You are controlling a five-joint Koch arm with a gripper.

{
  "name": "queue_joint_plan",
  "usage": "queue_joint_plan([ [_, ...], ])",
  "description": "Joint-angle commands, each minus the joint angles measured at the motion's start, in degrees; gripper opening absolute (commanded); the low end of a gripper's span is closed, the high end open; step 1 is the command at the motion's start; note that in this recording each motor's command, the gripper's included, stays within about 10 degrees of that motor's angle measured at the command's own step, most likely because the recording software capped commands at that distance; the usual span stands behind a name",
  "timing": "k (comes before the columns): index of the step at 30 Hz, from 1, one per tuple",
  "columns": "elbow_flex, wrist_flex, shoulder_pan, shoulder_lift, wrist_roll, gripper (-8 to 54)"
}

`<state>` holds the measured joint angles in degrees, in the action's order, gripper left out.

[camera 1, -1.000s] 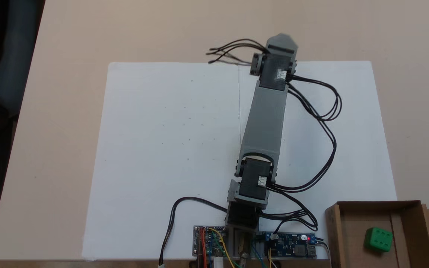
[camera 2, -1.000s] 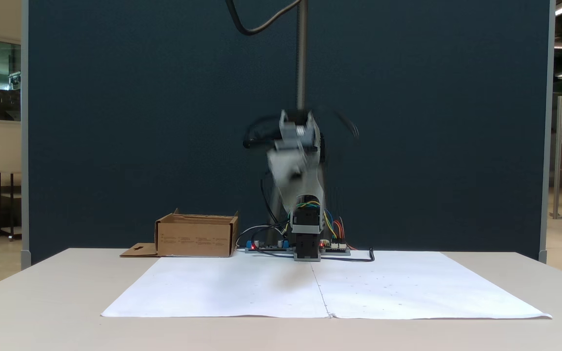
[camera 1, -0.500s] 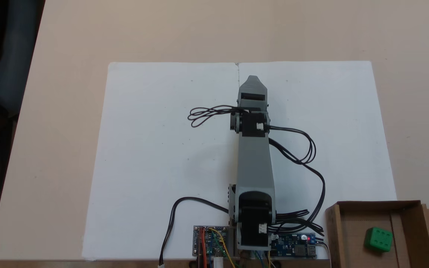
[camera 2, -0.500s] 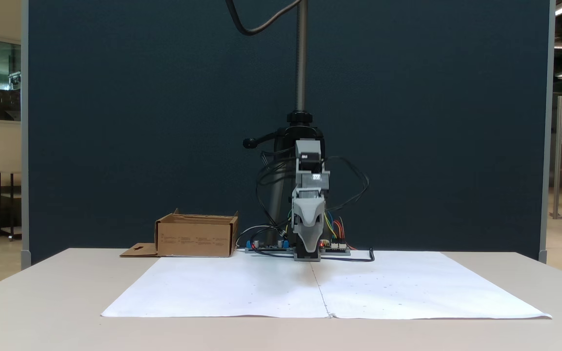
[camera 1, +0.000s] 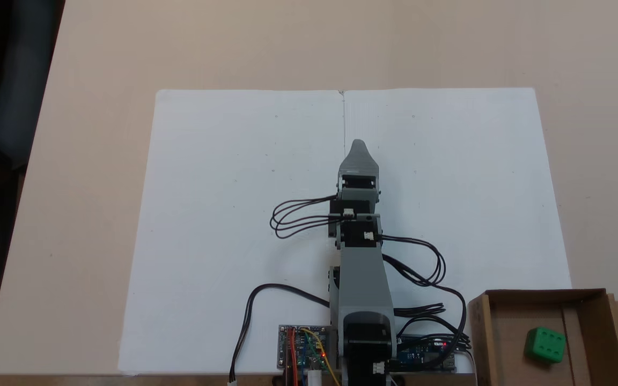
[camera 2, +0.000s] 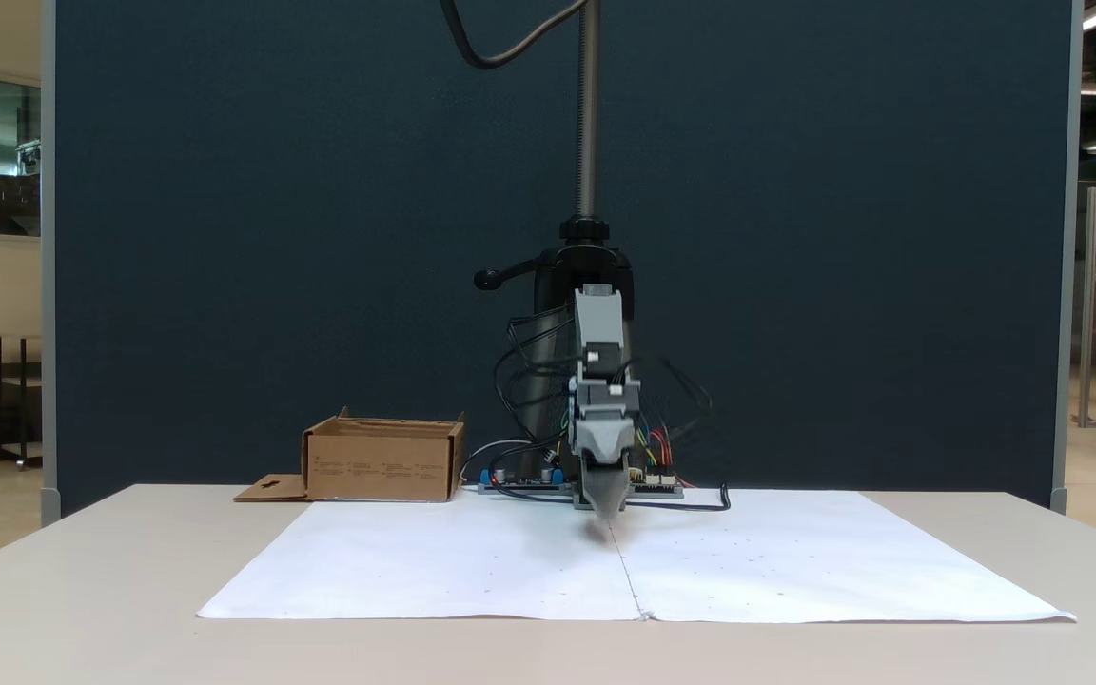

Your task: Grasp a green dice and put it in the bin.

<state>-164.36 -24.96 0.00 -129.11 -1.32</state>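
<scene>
The green dice (camera 1: 545, 344) lies inside the bin (camera 1: 507, 327), a shallow brown cardboard box at the lower right corner of a fixed view. From the front, the bin (camera 2: 383, 463) stands at the back left, and its walls hide the dice. My gripper (camera 1: 358, 146) is folded in over the white paper's centre seam, far left of the bin. Its jaws are part open with nothing between them. In the front view the gripper (camera 2: 606, 515) points toward the camera, nearly level, its tip just above the paper.
A large white paper sheet (camera 1: 234, 214) covers the table's middle. Circuit boards (camera 1: 301, 348) and loose black cables (camera 1: 427, 279) sit around the arm's base. A camera pole (camera 2: 587, 114) rises behind the arm, before a dark partition.
The arm has drawn back from the paper's far edge toward its base and swung from slightly right to the centre seam. The gripper has dropped low. The dice and bin have not moved.
</scene>
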Motion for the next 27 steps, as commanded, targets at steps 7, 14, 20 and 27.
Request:
queue_joint_plan([
  [7, -12.04, -22.22, 0.7, -6.77, 7.91, 43.1],
  [14, -14.94, -32.32, 2.29, -6.77, 8.09, 43.5],
  [20, -14.94, -38.74, 2.72, -6.77, 8.61, 43.6],
  [27, -14.94, -46.47, 4.66, -6.68, 8.44, 44.2],
])
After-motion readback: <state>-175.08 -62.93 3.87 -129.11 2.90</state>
